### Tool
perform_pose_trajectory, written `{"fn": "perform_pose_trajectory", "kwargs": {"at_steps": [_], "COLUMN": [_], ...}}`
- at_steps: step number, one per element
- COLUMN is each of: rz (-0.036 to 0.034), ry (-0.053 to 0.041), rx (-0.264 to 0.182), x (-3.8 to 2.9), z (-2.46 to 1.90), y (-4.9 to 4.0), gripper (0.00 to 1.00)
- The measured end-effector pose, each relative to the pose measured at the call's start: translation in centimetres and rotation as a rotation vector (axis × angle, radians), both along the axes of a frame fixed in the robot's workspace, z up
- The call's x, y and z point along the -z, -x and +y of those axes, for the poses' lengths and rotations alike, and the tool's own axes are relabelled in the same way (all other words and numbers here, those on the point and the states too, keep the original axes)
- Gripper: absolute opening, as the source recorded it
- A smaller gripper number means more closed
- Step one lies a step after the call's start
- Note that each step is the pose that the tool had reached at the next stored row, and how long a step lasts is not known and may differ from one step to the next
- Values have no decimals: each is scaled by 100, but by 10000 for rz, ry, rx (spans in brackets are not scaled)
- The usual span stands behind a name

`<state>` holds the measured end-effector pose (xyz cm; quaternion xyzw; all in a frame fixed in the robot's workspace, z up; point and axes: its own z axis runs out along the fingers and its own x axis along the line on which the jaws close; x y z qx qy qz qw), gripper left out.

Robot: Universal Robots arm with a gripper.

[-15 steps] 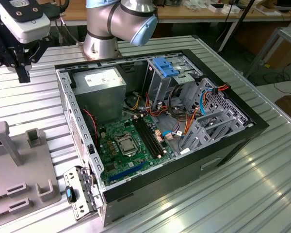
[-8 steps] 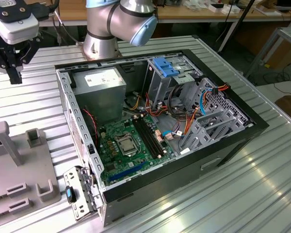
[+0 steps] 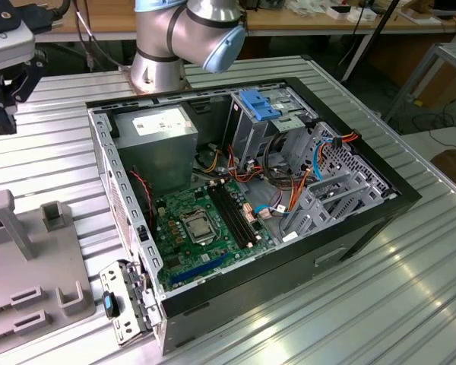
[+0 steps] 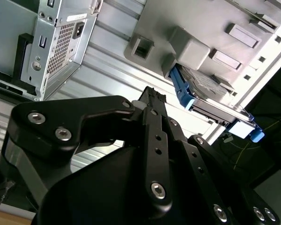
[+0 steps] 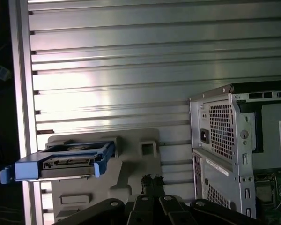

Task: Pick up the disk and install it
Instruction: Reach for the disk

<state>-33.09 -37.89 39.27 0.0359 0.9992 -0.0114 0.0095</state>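
Ribbed silver aluminium bench (image 3: 349,304) carries an open black metal computer case (image 3: 342,236) and a flat grey plastic fixture plate (image 3: 30,281). Grey metal disk (image 5: 61,161) in bright blue plastic carrier sits in holder on fixture plate, near bench edge, outside case. Black fingers (image 5: 152,180) closed together, empty, above bench, apart from disk. Pale wooden tables (image 3: 289,19) stand behind bench.
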Motion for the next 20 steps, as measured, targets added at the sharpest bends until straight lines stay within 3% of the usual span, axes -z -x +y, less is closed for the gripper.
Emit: {"fn": "perform_pose_trajectory", "kwargs": {"at_steps": [10, 16, 20], "rz": [2, 1, 1], "ry": [0, 0, 0], "rx": [-3, -5, -5], "x": [0, 0, 0], "z": [5, 40, 66], "y": [196, 325, 508], "gripper": [11, 11, 11]}}
